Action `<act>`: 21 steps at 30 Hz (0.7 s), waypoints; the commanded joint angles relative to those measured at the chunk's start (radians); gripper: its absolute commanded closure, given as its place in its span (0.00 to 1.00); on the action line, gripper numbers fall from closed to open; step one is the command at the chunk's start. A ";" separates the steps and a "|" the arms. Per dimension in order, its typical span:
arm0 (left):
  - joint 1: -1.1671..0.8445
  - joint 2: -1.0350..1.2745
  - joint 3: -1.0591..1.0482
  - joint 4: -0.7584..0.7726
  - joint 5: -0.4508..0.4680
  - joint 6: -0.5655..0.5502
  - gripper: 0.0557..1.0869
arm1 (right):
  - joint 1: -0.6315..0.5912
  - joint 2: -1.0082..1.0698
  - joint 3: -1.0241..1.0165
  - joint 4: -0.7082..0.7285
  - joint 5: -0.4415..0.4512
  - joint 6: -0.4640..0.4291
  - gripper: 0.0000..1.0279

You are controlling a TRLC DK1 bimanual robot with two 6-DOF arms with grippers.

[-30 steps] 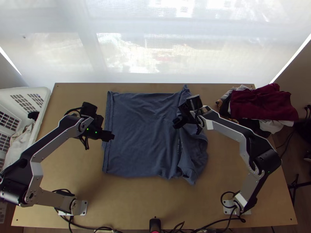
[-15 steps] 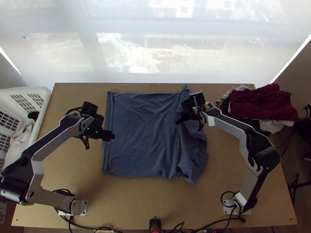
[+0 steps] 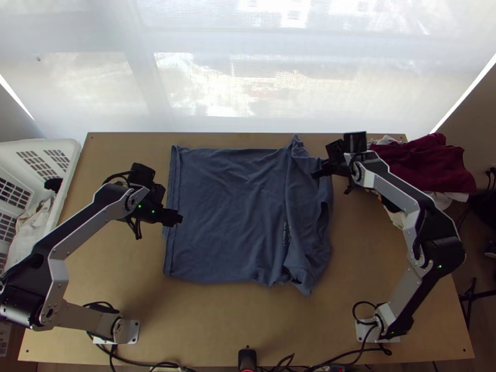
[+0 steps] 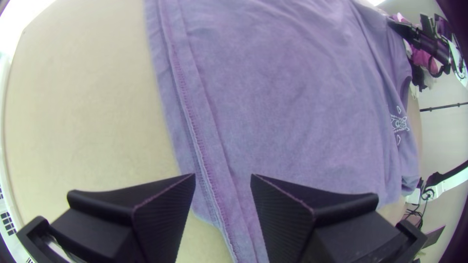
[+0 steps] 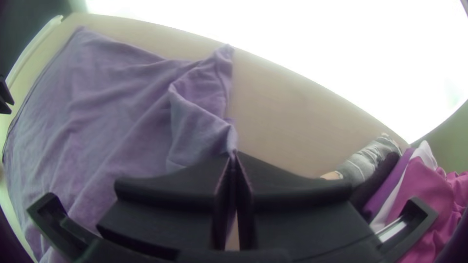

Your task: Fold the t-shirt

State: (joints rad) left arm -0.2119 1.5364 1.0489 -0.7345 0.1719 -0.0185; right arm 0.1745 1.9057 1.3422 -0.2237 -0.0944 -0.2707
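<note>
White basket (image 3: 69, 162): left of the table. Left gripper (image 3: 176, 217): at the left edge of the t-shirt (image 3: 229, 211), fingers apart. T-shirt: mid-table, mostly spread, right side rumpled. Right gripper (image 3: 318, 173): clamped on the shirt's right edge, toward the far side. Clothes pile (image 3: 421, 166): far right.

Looks bright, lit from beyond the far edge of the surface (image 3: 211, 322) through a pale screen (image 3: 204, 80). Darkens softly toward the near edge. Burns out to white glare at the far side in the right wrist view. Bends straight edges and dims at the corners in both wrist views.
</note>
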 commanded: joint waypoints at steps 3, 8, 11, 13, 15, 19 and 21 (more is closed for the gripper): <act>0.006 -0.016 -0.004 -0.011 0.000 0.005 0.43 | -0.125 0.056 0.026 -0.025 -0.007 -0.039 0.97; 0.012 -0.021 -0.009 -0.023 -0.003 0.008 0.43 | -0.161 0.087 0.026 -0.026 -0.007 -0.044 0.88; 0.023 -0.035 -0.009 -0.039 -0.003 0.011 0.43 | -0.168 0.078 0.020 -0.028 -0.007 -0.039 0.47; 0.039 -0.058 -0.009 -0.059 -0.003 0.017 0.43 | -0.168 0.053 0.012 -0.031 -0.007 -0.038 0.27; 0.057 -0.078 -0.009 -0.085 -0.002 0.034 0.43 | -0.161 0.018 0.009 -0.048 -0.007 -0.018 0.09; 0.063 -0.110 -0.024 -0.123 0.000 0.043 0.43 | -0.129 -0.079 -0.020 -0.054 -0.008 0.011 0.05; 0.051 -0.119 -0.040 -0.121 0.000 0.042 0.43 | -0.105 -0.139 -0.032 -0.068 -0.011 0.027 0.05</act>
State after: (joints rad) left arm -0.1638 1.4593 1.0336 -0.8219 0.1680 0.0128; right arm 0.0311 1.8950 1.3422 -0.2668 -0.1020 -0.2848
